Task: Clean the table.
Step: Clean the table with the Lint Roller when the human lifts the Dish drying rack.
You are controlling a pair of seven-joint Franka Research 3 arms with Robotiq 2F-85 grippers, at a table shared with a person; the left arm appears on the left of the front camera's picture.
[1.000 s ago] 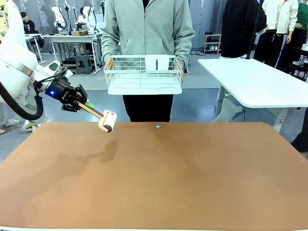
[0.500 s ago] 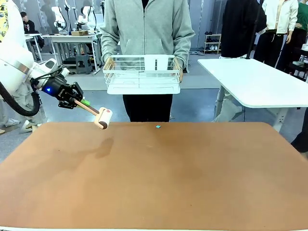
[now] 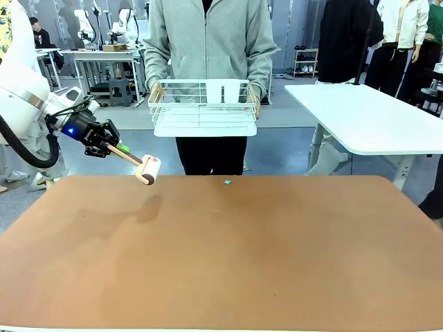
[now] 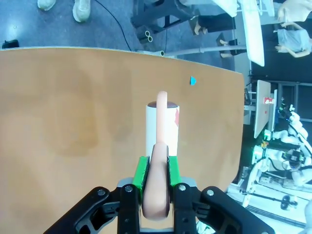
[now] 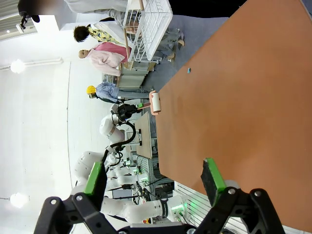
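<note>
Table (image 3: 242,256): reddish-brown matte top, standing between the robot and the person. We judge it heavy, stiff and smooth (nothing to lift here), so the hold belongs on the tool. On that side, the left gripper (image 3: 109,146) has its jaws clamped on the handle of a lint roller (image 3: 142,168), one green pad on each side. The roller head hangs above the far edge toward the left corner, and its shadow suggests it is clear of the top. We expect the roller to be light with a rigid handle. The right gripper (image 5: 153,178) has its jaws wide apart and is empty. A small teal scrap (image 3: 228,182) lies near the middle of the far edge, too small to identify. The near edge is cut off and the legs are hidden. The person holds a wire basket (image 3: 204,104) beyond the far edge.
</note>
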